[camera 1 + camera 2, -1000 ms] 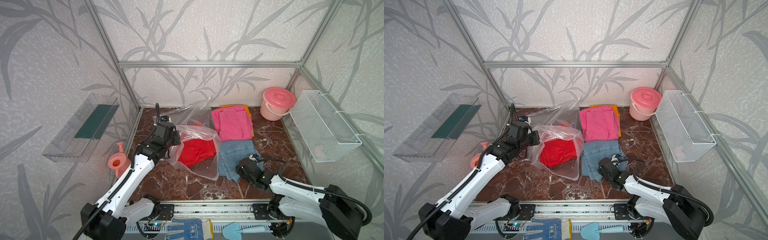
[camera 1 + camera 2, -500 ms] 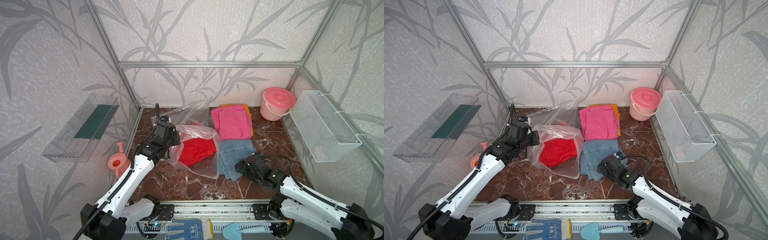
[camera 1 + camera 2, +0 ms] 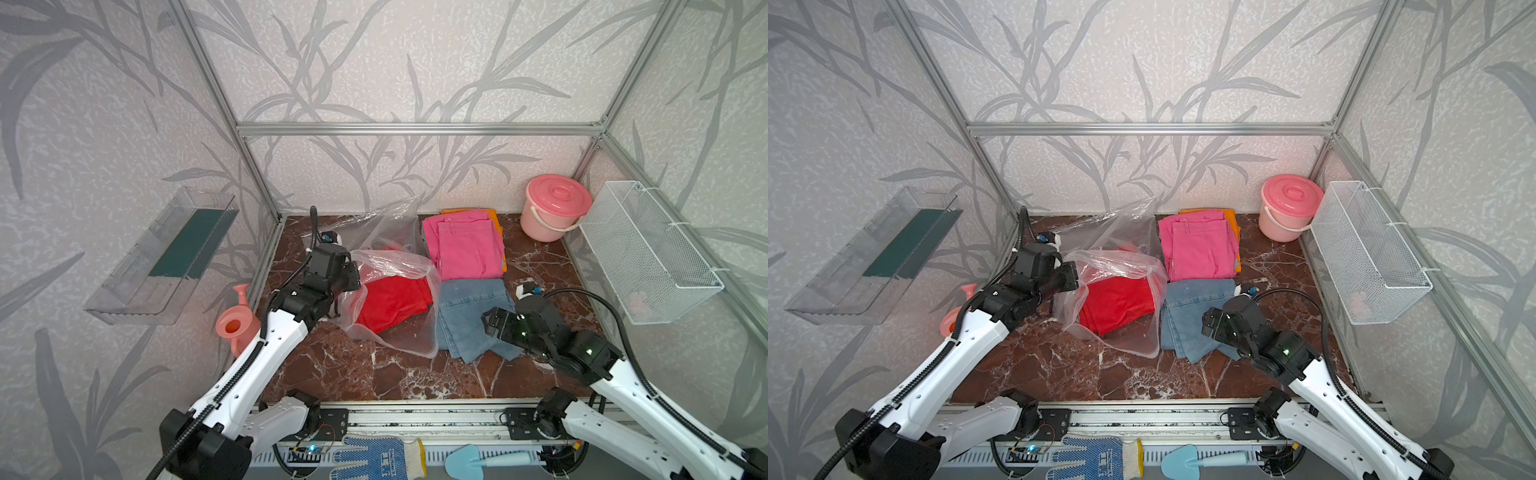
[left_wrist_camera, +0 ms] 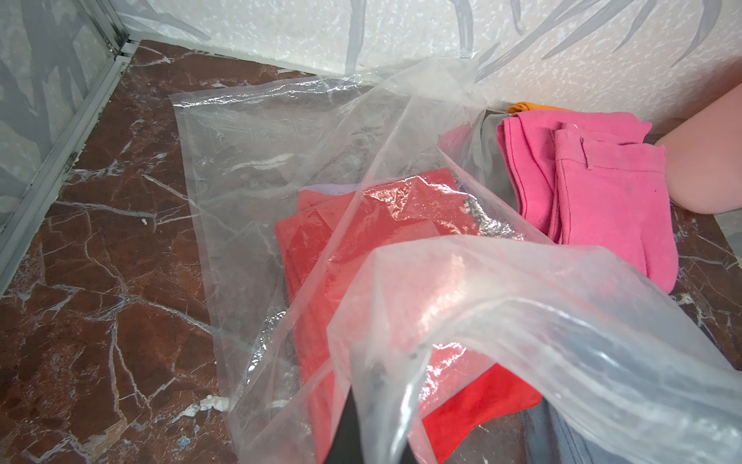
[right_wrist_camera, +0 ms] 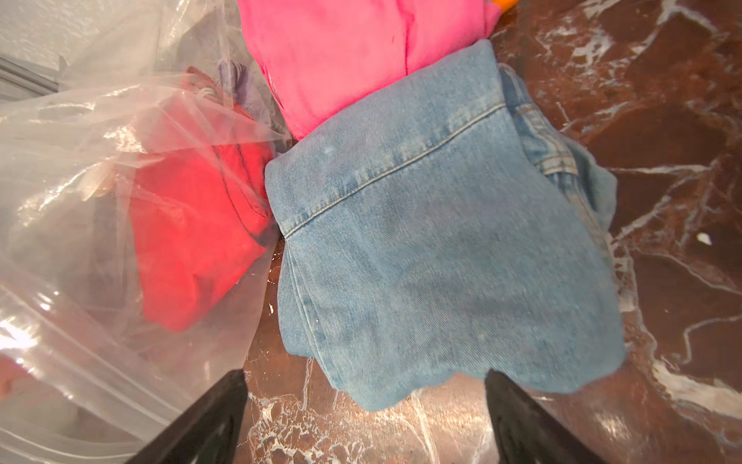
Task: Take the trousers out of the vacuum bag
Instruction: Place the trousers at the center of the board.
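Mostly hidden, lilac trousers (image 4: 327, 188) underlie red trousers (image 4: 482, 397) in vacuum bag (image 4: 261, 140).

glove (image 3: 374, 457): you can make out a blue printed mark near the cuff in both top views; it is too small to read;
vacuum bag (image 4: 257, 134): you get a faint boxed print on the clear film in the left wrist view; no letter or number of it is legible;
overall: nothing here gives you readable text
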`<control>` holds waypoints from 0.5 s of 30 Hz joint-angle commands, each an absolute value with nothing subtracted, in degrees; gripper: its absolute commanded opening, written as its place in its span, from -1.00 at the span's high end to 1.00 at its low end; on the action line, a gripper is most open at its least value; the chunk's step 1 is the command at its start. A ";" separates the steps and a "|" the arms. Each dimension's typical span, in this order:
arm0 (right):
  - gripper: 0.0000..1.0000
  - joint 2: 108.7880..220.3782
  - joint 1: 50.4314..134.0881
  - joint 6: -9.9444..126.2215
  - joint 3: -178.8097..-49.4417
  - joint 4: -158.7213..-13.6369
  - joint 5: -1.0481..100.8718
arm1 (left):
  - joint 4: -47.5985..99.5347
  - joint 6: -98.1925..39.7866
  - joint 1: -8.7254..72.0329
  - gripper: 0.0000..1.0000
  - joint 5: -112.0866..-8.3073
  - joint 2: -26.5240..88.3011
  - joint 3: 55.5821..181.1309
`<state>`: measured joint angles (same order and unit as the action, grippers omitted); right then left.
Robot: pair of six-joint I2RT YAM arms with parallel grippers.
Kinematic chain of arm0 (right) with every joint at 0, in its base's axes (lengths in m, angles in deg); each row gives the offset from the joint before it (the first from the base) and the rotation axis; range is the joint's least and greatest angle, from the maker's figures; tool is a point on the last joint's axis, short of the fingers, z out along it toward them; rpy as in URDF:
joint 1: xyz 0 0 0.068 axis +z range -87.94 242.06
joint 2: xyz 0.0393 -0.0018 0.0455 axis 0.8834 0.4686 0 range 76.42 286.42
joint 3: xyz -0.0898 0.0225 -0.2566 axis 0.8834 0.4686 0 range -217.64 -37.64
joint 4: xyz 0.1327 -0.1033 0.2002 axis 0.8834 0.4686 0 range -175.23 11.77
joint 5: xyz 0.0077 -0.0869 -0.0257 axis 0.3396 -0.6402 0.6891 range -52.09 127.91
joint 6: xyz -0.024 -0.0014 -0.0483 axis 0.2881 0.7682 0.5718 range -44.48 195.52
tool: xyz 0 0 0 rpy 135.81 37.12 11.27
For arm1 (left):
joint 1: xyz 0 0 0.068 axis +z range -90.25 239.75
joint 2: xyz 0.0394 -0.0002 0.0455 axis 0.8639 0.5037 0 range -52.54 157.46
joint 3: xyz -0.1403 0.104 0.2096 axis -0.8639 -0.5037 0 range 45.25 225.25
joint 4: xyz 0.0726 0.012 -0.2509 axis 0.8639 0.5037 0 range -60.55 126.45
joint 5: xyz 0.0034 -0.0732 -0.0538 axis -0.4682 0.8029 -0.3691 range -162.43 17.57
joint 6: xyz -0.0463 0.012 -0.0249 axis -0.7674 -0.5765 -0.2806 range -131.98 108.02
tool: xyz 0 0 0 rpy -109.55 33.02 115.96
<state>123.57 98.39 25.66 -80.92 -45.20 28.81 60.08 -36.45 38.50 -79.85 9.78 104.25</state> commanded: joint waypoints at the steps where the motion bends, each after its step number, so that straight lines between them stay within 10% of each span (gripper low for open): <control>1: -0.85 128.05 95.44 29.89 -77.69 -53.51 32.10 | 61.71 -35.81 38.70 1.00 -80.69 8.41 103.91; 15: -0.84 124.11 92.02 22.33 -60.86 -61.82 31.01 | 61.52 -35.78 38.67 1.00 -80.60 8.28 103.93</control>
